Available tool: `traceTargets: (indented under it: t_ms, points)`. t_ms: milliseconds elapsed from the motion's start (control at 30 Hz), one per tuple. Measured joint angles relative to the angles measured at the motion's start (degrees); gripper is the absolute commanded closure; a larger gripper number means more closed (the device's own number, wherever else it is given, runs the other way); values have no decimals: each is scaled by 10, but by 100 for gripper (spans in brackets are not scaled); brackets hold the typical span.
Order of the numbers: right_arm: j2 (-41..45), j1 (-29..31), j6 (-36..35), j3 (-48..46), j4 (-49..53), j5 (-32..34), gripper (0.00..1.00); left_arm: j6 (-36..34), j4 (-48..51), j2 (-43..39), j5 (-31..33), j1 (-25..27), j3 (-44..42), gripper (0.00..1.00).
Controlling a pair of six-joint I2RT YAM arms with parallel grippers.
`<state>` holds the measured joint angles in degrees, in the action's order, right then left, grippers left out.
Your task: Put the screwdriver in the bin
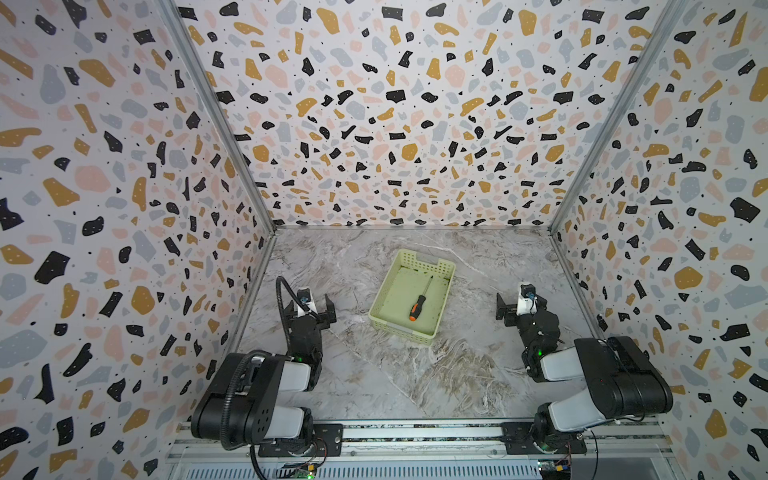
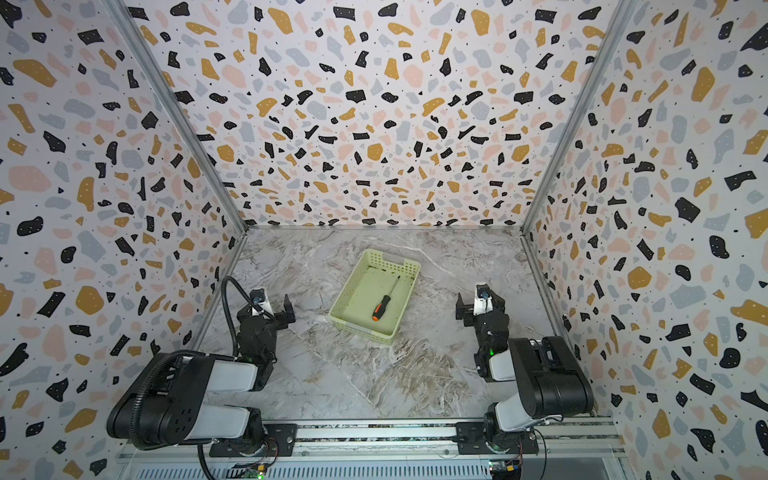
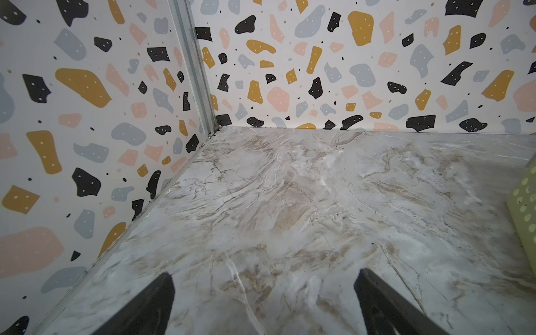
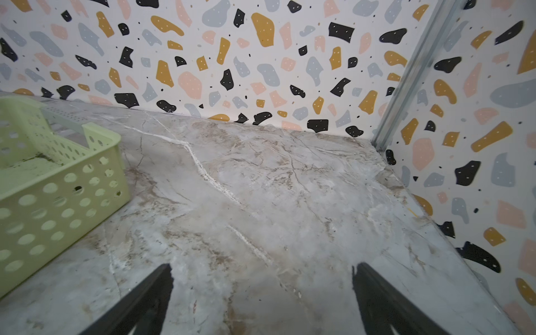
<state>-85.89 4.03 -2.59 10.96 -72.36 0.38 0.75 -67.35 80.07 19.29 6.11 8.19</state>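
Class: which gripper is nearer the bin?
Left, narrowly. The left gripper sits just off the bin's left side; the right gripper sits slightly farther off its right side. Both are open.

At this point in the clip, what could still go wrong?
Little seems at risk. The screwdriver already lies flat inside the bin, and both the left end effector and right end effector stand open, away from it. The main risk: a needless further reach could nudge the light bin across the table.
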Motion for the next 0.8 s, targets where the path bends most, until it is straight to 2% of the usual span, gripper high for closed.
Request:
traceTargets:
  t_ms: [800]
  points:
    - [0, -9, 8, 3, 17, -21, 1, 1, 1, 0, -8, -3, 0, 0]
